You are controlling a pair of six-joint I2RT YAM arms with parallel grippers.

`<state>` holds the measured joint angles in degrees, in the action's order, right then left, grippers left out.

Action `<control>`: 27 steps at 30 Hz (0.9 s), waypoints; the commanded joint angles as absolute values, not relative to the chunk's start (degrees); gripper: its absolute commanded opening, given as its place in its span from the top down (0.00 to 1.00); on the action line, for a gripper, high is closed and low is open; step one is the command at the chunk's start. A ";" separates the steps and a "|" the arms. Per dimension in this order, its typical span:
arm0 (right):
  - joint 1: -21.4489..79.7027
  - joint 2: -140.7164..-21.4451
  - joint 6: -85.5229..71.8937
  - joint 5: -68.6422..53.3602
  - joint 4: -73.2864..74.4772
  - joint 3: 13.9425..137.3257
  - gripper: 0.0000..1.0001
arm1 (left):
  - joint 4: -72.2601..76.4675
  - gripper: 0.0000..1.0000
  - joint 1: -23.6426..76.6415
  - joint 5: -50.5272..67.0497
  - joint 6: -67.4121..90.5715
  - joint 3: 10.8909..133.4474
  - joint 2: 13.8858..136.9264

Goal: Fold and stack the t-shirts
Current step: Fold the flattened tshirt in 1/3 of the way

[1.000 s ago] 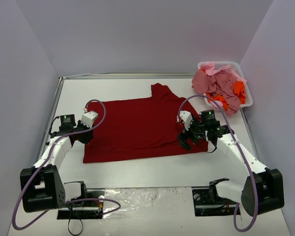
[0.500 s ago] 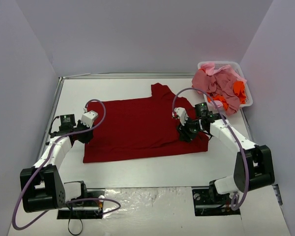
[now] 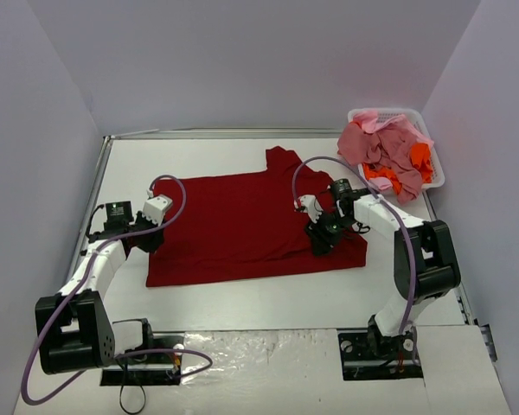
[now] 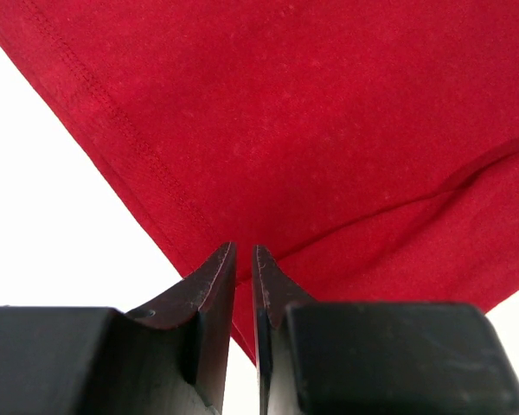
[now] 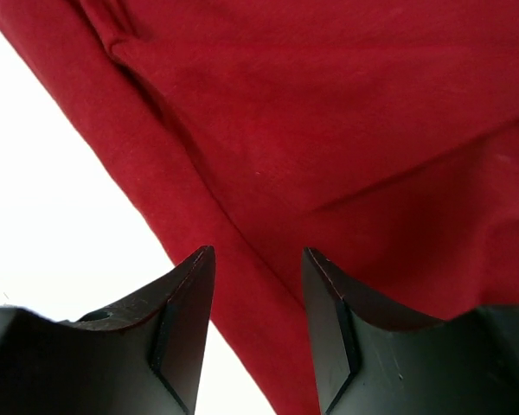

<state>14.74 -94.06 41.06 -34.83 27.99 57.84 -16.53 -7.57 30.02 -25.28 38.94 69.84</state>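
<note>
Right tool [image 5: 258, 252] is now sitting a little further left and further in on the dark red t-shirt [image 3: 242, 216] than a second ago, when it was hovering at the near right corner. The right arm [image 3: 415, 259] has swung up and in, so its lower link is now standing nearly upright beside the cloth. Its fingers [image 5: 186, 311] are standing partway apart with red cloth filling the gap. I cannot tell whether they are pinching it or only resting over it. Left tool [image 4: 243, 251] is not shifting between frames and is staying at the shirt's left edge, its fingers nearly together and holding nothing, with a thin sliver of red cloth showing through the slit. The shirt is lying spread flat on the white bench [image 3: 242, 303], mid-workspace, with its outline unchanged and one sleeve pointing toward the far wall. The right tool is covering part of the near right area of the shirt. Both wrist views are cutting off everything except red fabric, a stitched hem and bare bench. The white basket [image 3: 406, 111] is sitting at the far right corner, holding a tangled heap of pink and salmon t-shirts [image 3: 381, 143] with bright orange t-shirts [image 3: 421, 156] showing through. The heap is spilling over the near left rim, and the number of garments is not readable.
</note>
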 commanded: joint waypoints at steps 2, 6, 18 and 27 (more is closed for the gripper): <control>16.52 -96.85 42.80 -35.86 32.87 60.20 0.59 | -16.44 0.87 -8.00 31.29 -25.49 40.61 68.20; 17.23 -98.70 43.24 -35.42 33.13 61.17 0.59 | -16.44 0.87 -8.00 31.20 -25.40 40.61 68.29; 17.31 -101.78 43.77 -33.40 33.40 64.77 0.56 | -16.44 0.87 -8.00 31.20 -25.31 40.78 68.55; 17.23 -104.41 44.03 -31.64 33.40 66.80 0.56 | -16.52 0.87 -8.09 31.11 -25.31 41.13 69.17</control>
<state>17.28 -103.88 43.44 -32.73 30.70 64.82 -16.53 -7.57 30.02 -25.28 38.94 69.84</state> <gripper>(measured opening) 0.438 0.131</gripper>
